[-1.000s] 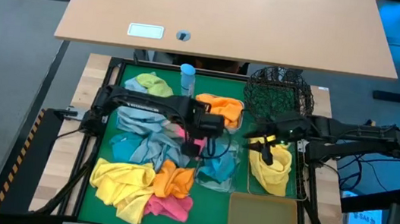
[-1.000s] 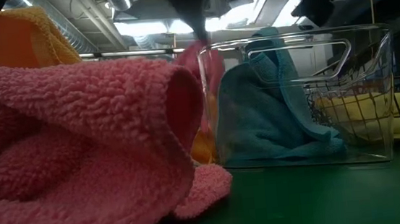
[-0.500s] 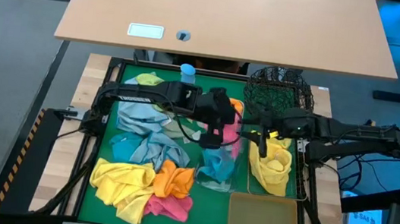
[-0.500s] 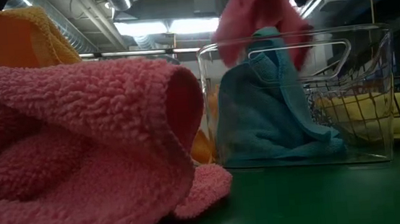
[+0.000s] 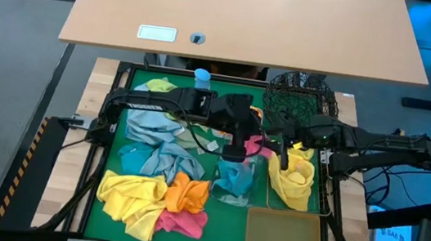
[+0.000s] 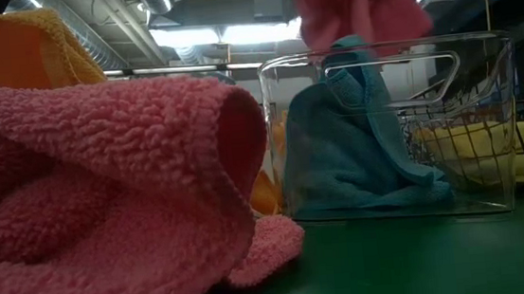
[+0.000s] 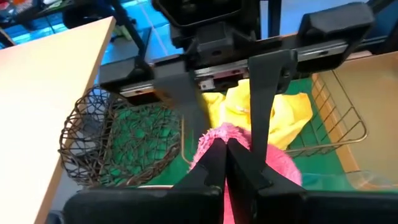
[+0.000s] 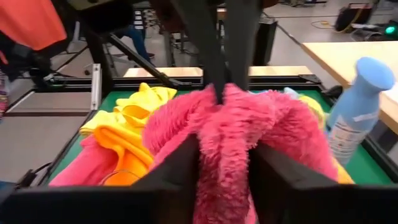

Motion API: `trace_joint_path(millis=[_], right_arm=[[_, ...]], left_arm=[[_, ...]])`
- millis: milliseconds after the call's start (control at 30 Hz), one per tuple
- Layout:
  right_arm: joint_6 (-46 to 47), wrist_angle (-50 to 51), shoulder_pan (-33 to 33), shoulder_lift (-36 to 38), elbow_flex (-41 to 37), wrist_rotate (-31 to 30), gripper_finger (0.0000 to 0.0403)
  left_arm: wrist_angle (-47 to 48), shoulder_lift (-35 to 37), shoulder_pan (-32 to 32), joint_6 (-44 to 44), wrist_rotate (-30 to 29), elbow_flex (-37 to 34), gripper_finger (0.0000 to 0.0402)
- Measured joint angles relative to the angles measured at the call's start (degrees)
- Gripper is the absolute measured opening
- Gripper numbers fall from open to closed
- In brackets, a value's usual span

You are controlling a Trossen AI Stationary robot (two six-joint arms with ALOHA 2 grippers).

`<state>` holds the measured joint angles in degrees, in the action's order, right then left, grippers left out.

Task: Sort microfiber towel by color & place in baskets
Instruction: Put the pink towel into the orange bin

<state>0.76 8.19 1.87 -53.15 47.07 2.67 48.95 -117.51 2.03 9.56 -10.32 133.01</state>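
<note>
The left gripper [image 5: 237, 144], which was already well above the table a second ago, has carried a pink towel [image 6: 354, 6] up over the clear tub [image 6: 393, 126] and has it pinched tight; the right gripper [image 8: 224, 168] has meanwhile narrowed its fingers around the same cloth, now grasping it (a mid-air handover, I'd judge); the teal towel [image 6: 338, 150] sits in that tub, so the pink one likely belongs elsewhere.

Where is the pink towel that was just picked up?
In the high view the pink towel hangs mid-table above the clear tub, held between the left tool and right tool.
</note>
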Motion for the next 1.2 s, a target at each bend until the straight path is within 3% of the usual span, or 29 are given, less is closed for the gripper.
trace_joint_path(millis=[167, 333, 467, 600, 800, 1033, 1200], right_arm=[[0.5, 0.1, 0.0, 0.0, 0.0, 5.4, 0.0014], [10.8, 0.8, 0.5, 0.0, 0.0, 22.0, 0.0028], [17.3, 1.0, 5.5, 0.0, 0.0, 24.9, 0.0010], [21.2, 1.1, 13.1, 0.0, 0.0, 24.7, 0.0014], [26.1, 3.2, 25.1, -0.2, 0.0, 16.7, 0.0010], [34.1, 8.5, 36.7, -1.7, 0.0, 9.9, 0.0017], [39.9, 14.4, 41.6, -3.9, 0.0, 4.4, 0.0023]], left_arm=[[0.0, 0.0, 0.4, -2.3, -1.8, 0.0, 0.0019], [2.3, 0.0, 1.1, -6.2, -2.4, 0.0, 0.0064], [6.7, 0.0, 1.6, -6.3, -2.4, 0.0, 0.0096], [12.2, 0.0, 2.5, -6.4, -2.3, 0.0, 0.0112], [19.4, 0.0, 4.5, -6.5, -2.3, 0.0, 0.0114], [20.7, 0.0, 7.6, -6.6, -2.2, 0.0, 0.0114], [21.4, 0.0, 9.6, -10.6, -1.8, 0.0, 0.0115]])
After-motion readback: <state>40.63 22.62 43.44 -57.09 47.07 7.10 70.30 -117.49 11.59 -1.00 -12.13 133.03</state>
